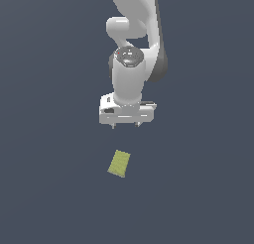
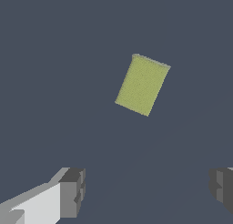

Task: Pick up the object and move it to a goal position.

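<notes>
Yellow-green block point(image 1: 119, 163), the object of the task, lies flat on the plain dark blue-grey floor point(image 1: 44, 188), a small thin rectangle with a faintly speckled, sponge-like face and crisp corners. No edge or corner of the floor shows in either view, so the block can be placed only against the arm: in the exterior view it sits below the gripper point(image 1: 126, 126), apart from it and turned slightly askew.

The gripper is spread wide and holds nothing. In the wrist view its two fingers point(image 2: 73, 191) are blocky dark grey pads, set well apart, with the block point(image 2: 142, 84) lying clear of both and narrower than the gap between them.

Above the gripper rises the arm point(image 1: 131, 64), smooth, glossy white, rounded links with dark grey joints.
</notes>
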Controlling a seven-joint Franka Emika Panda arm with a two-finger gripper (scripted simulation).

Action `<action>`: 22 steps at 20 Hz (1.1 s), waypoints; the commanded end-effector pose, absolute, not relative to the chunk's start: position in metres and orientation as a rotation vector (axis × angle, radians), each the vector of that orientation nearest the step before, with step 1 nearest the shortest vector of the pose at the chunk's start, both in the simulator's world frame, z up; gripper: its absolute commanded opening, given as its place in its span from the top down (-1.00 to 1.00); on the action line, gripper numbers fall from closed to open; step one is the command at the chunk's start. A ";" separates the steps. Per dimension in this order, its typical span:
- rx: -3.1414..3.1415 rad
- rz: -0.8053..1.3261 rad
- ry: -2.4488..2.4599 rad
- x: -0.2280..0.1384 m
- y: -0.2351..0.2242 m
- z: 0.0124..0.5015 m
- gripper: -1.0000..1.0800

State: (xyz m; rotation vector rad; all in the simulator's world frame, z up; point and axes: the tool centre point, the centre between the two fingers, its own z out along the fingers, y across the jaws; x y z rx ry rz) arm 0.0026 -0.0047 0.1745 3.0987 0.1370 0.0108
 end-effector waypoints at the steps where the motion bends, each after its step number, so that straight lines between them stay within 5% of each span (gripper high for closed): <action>1: 3.095 0.016 0.158 0.003 -0.001 0.177 -0.92; 22: 3.121 0.007 -0.177 0.062 -0.019 0.118 -0.92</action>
